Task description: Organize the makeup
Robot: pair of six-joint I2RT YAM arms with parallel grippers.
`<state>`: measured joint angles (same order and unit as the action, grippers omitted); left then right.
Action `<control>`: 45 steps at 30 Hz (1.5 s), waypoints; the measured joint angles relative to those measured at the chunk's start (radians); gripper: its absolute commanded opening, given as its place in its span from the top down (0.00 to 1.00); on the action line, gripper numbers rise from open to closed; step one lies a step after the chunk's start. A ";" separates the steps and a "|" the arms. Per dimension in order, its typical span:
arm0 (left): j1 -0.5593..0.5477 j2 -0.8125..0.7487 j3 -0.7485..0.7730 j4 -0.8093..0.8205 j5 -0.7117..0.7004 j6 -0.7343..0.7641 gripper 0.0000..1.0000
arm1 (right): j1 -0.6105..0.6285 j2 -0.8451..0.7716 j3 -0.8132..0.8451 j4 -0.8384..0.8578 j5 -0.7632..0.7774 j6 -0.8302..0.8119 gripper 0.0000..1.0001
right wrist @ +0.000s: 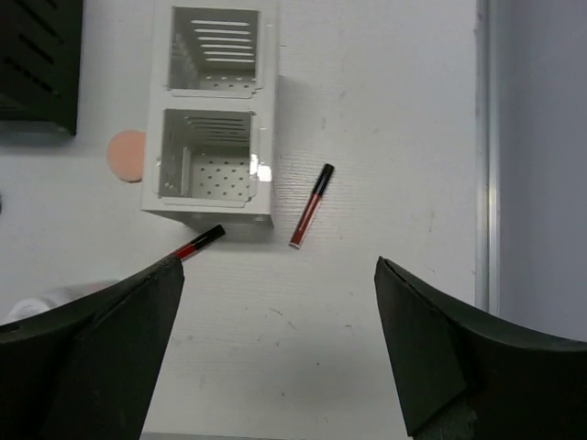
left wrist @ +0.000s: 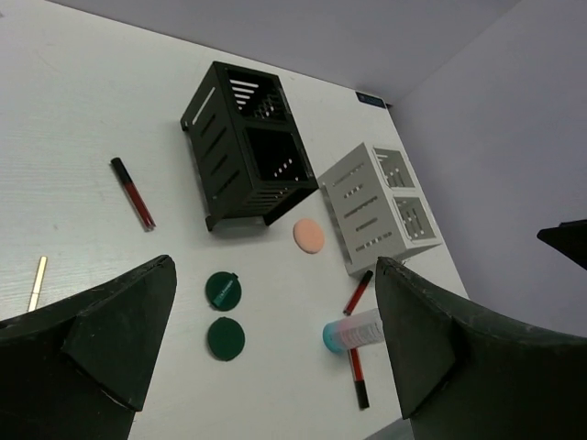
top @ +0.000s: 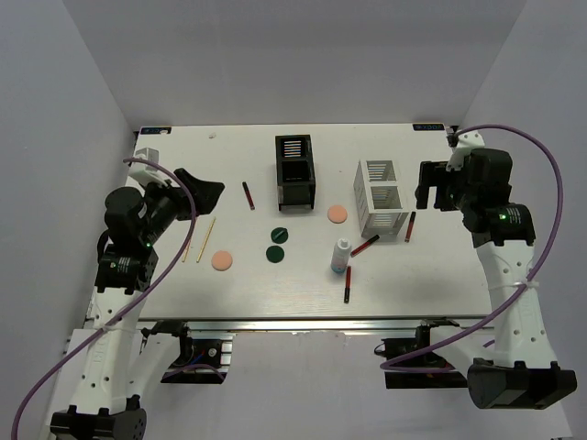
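The makeup lies loose on the white table. Several dark red tubes are scattered: one left of the black box, one right of the white box, two near the white bottle. Two tan sticks lie at the left by a peach puff. The other puff is beside the white box. Two green discs sit mid-table. My left gripper is open and empty above the table's left side. My right gripper is open and empty above the right side, over a tube.
A black slotted organizer stands at the back centre and a white slotted organizer to its right; both look empty. The table's right edge runs close to my right gripper. Grey walls enclose the table.
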<state>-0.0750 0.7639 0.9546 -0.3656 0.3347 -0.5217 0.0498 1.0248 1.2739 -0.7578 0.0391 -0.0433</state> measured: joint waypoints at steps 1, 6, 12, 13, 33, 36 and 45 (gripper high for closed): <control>0.000 0.000 -0.004 0.001 0.010 -0.003 0.03 | 0.000 -0.003 0.000 -0.002 -0.032 -0.019 0.10; 0.000 -0.003 -0.040 0.008 0.048 -0.037 0.48 | -0.002 -0.095 -0.062 0.003 -0.278 -0.215 0.11; 0.000 0.011 -0.070 0.018 0.041 -0.067 0.77 | 0.008 -0.166 -0.122 -0.049 -0.499 -0.412 0.11; 0.000 0.023 -0.076 0.021 0.035 -0.073 0.65 | 0.009 -0.151 -0.119 -0.066 -0.528 -0.432 0.11; -0.159 1.137 0.509 -0.144 -0.421 0.006 0.46 | 0.011 0.055 -0.151 0.166 -0.478 -0.144 0.51; -0.172 1.272 0.681 -0.205 -0.476 0.003 0.42 | 0.011 0.059 -0.151 0.203 -0.472 -0.124 0.49; -0.197 1.583 1.092 -0.417 -0.583 -0.002 0.42 | 0.011 0.101 -0.154 0.292 -0.460 -0.084 0.44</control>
<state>-0.2718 2.3466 2.0468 -0.7822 -0.2481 -0.5240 0.0608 1.1263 1.1194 -0.4656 -0.4210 -0.1268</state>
